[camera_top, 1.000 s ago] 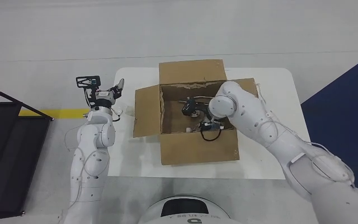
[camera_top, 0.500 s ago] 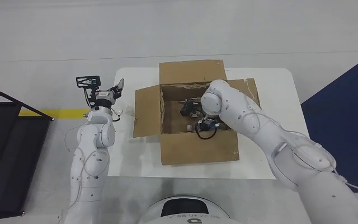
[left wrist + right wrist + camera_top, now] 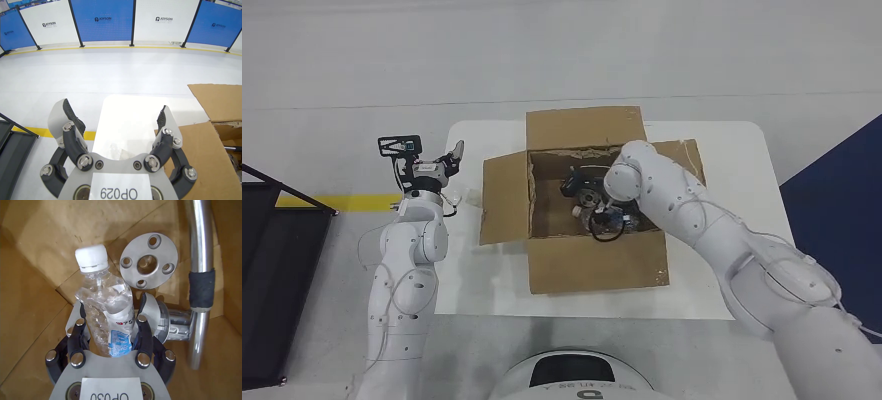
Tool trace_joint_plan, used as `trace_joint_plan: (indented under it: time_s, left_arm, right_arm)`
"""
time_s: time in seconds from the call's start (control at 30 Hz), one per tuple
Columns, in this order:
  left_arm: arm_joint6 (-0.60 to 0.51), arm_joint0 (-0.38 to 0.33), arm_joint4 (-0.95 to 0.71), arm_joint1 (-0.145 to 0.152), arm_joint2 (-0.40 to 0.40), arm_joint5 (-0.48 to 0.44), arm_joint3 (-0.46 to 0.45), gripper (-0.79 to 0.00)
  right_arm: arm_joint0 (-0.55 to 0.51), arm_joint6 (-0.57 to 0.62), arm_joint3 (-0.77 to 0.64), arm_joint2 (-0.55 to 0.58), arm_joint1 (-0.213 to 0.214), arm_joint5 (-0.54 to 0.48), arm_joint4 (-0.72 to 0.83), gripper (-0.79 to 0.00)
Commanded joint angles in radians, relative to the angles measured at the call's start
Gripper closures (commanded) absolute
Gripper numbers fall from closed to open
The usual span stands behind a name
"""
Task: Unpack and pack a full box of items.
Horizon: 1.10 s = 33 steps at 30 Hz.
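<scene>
An open cardboard box (image 3: 587,262) stands on the white table (image 3: 722,150). My right gripper (image 3: 111,308) is down inside it, closing on a crumpled clear plastic bottle (image 3: 105,302) with a white cap (image 3: 91,255). A round metal flange (image 3: 148,261) and a bent steel pipe (image 3: 197,256) with black tape lie on the box floor beside the bottle. In the top view the right arm (image 3: 642,180) covers the box's middle. My left gripper (image 3: 115,117) hangs open and holds nothing, above the table's left end beside the box flap (image 3: 198,161).
A crinkled clear plastic wrap (image 3: 118,149) lies on the table under the left gripper. A dark rack (image 3: 267,260) stands on the floor to the left. Blue and white fence panels (image 3: 105,20) stand far behind. The table's right part (image 3: 732,220) is bare.
The right arm has shifted toward the box's far left inside, carrying its gripper along. The left arm has not moved.
</scene>
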Motion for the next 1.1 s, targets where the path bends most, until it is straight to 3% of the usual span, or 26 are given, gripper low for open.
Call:
trace_joint_plan:
  time_s: [0.0, 0.2, 0.37, 0.5, 0.63, 0.83, 0.93, 0.97, 1.07]
  left_arm:
    - [0.0, 0.0, 0.0, 0.0, 0.0, 0.0, 0.0, -0.785]
    - [0.0, 0.0, 0.0, 0.0, 0.0, 0.0, 0.0, -0.785]
    - [0.0, 0.0, 0.0, 0.0, 0.0, 0.0, 0.0, -0.785]
    - [0.0, 0.0, 0.0, 0.0, 0.0, 0.0, 0.0, -0.785]
    - [0.0, 0.0, 0.0, 0.0, 0.0, 0.0, 0.0, -0.785]
    - [0.0, 0.0, 0.0, 0.0, 0.0, 0.0, 0.0, -0.785]
    - [0.0, 0.0, 0.0, 0.0, 0.0, 0.0, 0.0, -0.785]
    - [0.0, 0.0, 0.0, 0.0, 0.0, 0.0, 0.0, -0.785]
    - [0.0, 0.0, 0.0, 0.0, 0.0, 0.0, 0.0, -0.785]
  right_arm:
    - [-0.031, -0.04, -0.054, 0.033, 0.035, -0.003, -0.031, 0.0]
    - [-0.181, -0.159, -0.289, 0.203, 0.164, -0.032, -0.128, 0.0]
    - [-0.386, -0.212, -0.554, 0.393, 0.273, -0.06, -0.226, 0.0]
    - [-0.53, -0.217, -0.716, 0.527, 0.328, -0.069, -0.264, 0.0]
    - [-0.596, -0.186, -0.787, 0.591, 0.351, -0.088, -0.257, 0.0]
    - [-0.593, -0.168, -0.8, 0.608, 0.355, -0.087, -0.211, 0.0]
    - [-0.575, -0.103, -0.778, 0.602, 0.353, -0.071, -0.152, 0.0]
    - [-0.557, -0.072, -0.768, 0.592, 0.349, -0.05, -0.131, -0.089]
    - [-0.489, 0.005, -0.712, 0.532, 0.33, 0.002, -0.09, -0.259]
